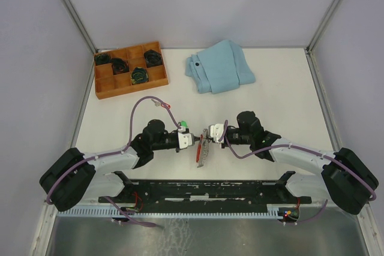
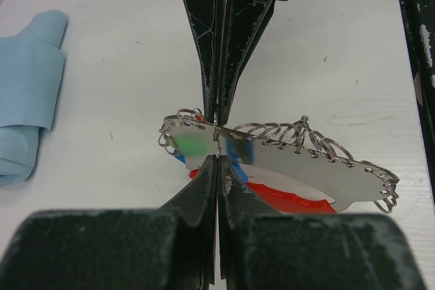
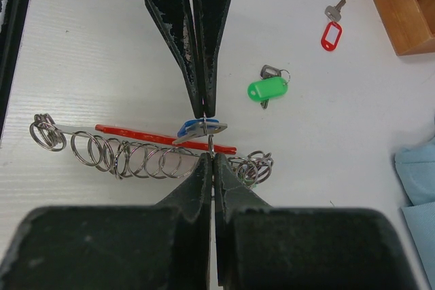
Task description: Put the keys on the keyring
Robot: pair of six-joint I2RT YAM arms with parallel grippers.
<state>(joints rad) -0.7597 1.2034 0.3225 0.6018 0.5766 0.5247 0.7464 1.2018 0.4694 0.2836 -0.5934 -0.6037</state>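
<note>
The keyring [image 1: 202,153], a red strip with a row of silvery loops, lies between my two grippers; it also shows in the left wrist view [image 2: 299,198] and the right wrist view [image 3: 136,138]. My left gripper [image 1: 193,141] is shut on a blue-tagged key [image 3: 198,127] and holds it at the strip. My right gripper [image 3: 213,153] is shut on one metal loop of the keyring. The two sets of fingertips almost touch. A green-tagged key [image 3: 267,89] and a red-tagged key [image 3: 331,33] lie loose on the table beyond.
A wooden compartment box [image 1: 132,90] with dark items stands at the back left. A folded light-blue cloth [image 1: 219,67] lies at the back centre. A black rail [image 1: 210,191] runs along the near edge.
</note>
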